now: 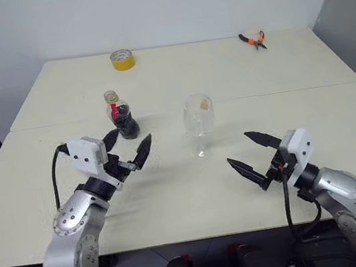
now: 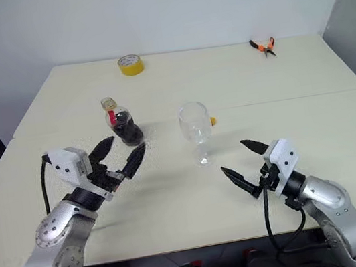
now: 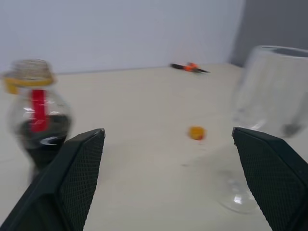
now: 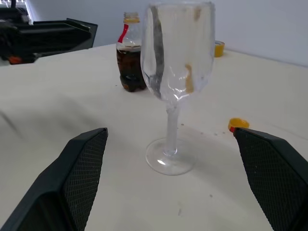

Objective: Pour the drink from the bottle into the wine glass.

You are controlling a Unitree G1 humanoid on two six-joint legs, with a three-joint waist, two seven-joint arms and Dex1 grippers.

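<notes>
On a pale worktop (image 1: 175,201), the bottle (image 1: 122,118) stands upright with its cap (image 4: 237,124) already off; the small yellow cap lies on the surface just behind the glass (image 1: 199,122). Dark drink (image 4: 131,72) fills only the lower part of the bottle, and the glass bowl looks empty, so by all appearances the pour itself has not begun. The left gripper (image 1: 128,149) hangs just in front of the bottle, its black fingers spread wide and grasping nothing. The right gripper (image 1: 252,154) sits near the front edge, to the right of the glass and apart from it, likewise released and empty. Bottle and glass stand near each other in the middle of the worktop, bottle to the left, with clear space between them. A roll of yellow tape (image 1: 122,59) and orange-handled pliers (image 1: 253,39) lie well back, out of the way. What seems left: gripping the bottle, lifting and tipping it over the glass rim, then setting it down.
</notes>
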